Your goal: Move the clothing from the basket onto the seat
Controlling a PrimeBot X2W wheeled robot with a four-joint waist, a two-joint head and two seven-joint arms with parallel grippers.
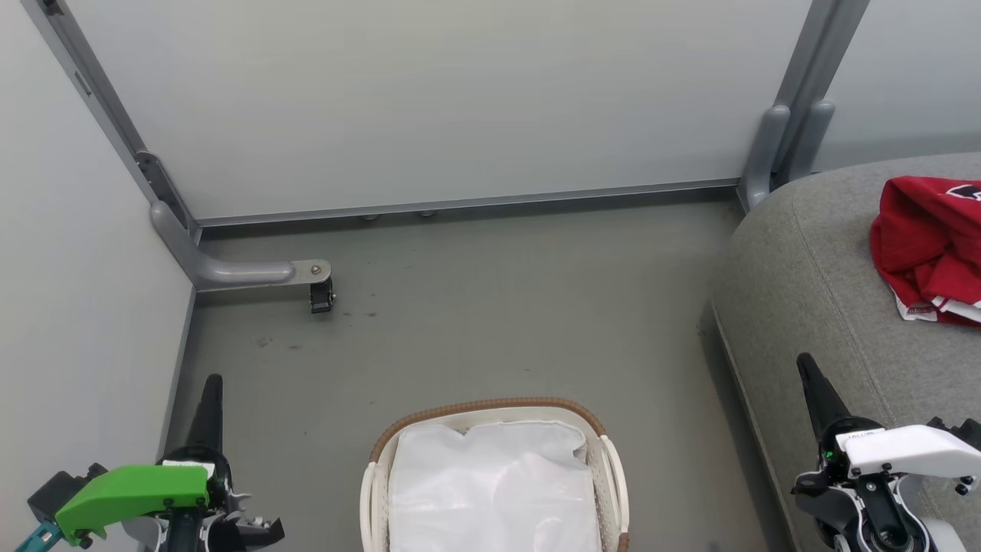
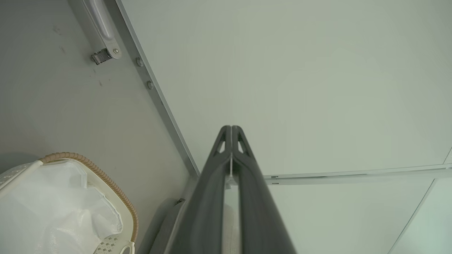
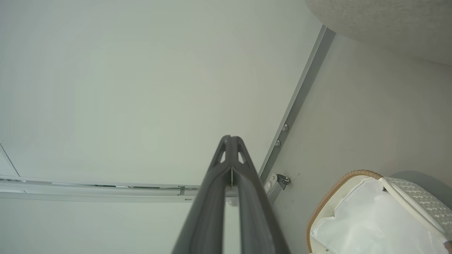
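Seemingly finishing: clothing (image 1: 923, 230) is lying on the seat (image 1: 805, 307) at right; left pincer (image 1: 214, 381) and right pincer (image 1: 803, 360) are sitting closed, empty; only parking is remaining.

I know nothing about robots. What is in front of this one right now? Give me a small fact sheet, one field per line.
Clothes: red clothing heaped on the grey seat, far right
Basket: the basket stands on the floor between the arms
Inside basket: white liner; no red fabric in the visible part
Left arm: left gripper shut, holding nothing
Right arm: right gripper shut, holding nothing, near the seat's edge
Job: looks finished
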